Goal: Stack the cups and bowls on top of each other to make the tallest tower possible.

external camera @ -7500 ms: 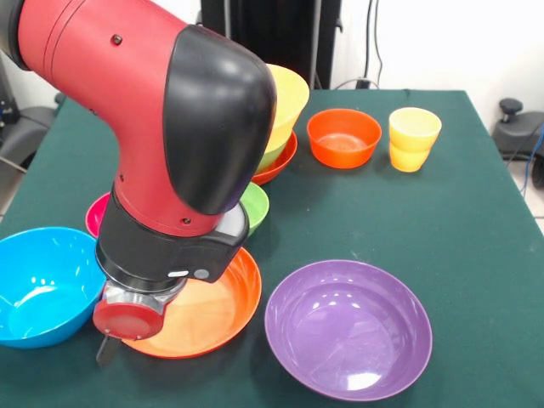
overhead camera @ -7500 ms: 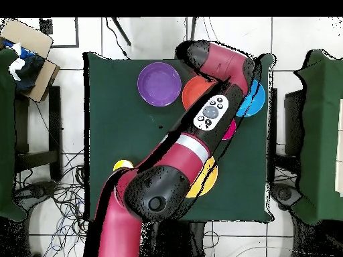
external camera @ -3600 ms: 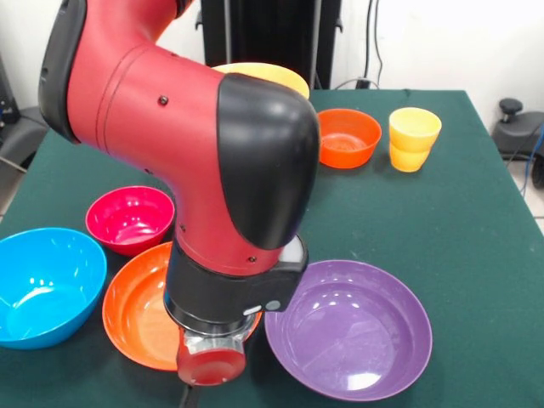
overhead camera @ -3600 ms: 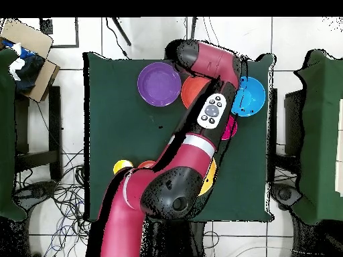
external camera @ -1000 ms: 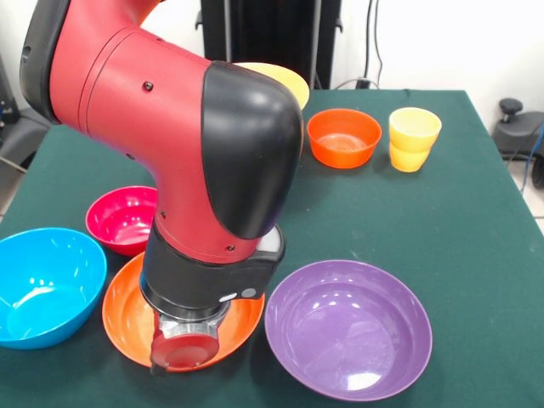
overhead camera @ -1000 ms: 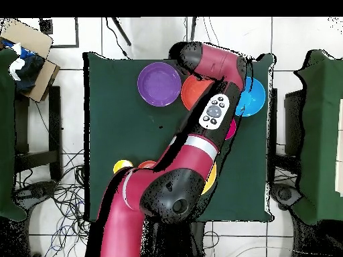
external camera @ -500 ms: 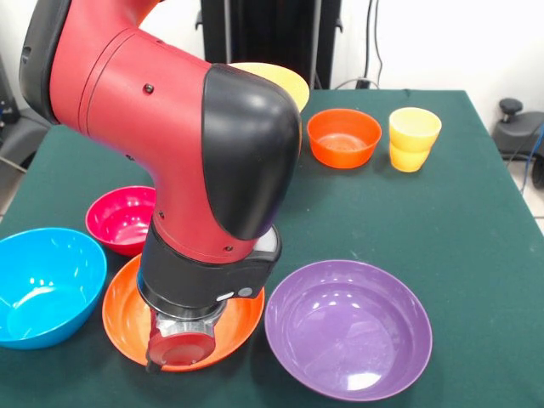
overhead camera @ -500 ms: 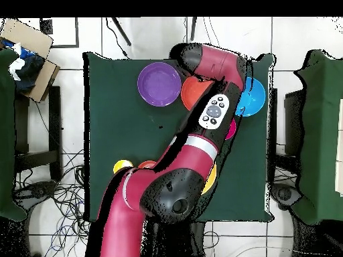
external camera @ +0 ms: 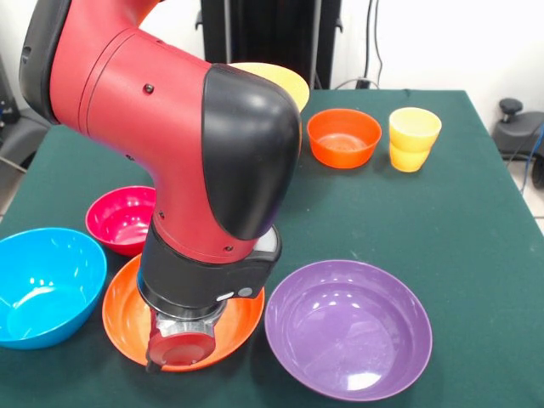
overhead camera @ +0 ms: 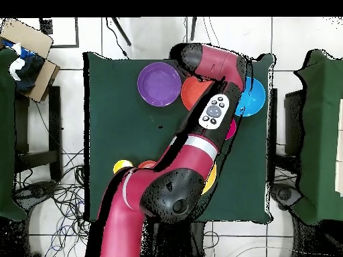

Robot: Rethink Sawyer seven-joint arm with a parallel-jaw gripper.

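The gripper (external camera: pixel 153 365) hung over the flat orange bowl (external camera: pixel 123 310) at the table's (external camera: pixel 476 255) near edge; whether it was parted or closed could not be told. Open cloth lay between the purple bowl (external camera: pixel 348 327) and the cups (external camera: pixel 414 138). Nothing had shifted since half a second before.

Your bulky red and black arm (external camera: pixel 161 144) reached down from above, its black elbow joint turned toward the camera. The black wrist (external camera: pixel 204 276) pointed down at a slant, ending in a red round cap. Your pincer's state could not be made out.
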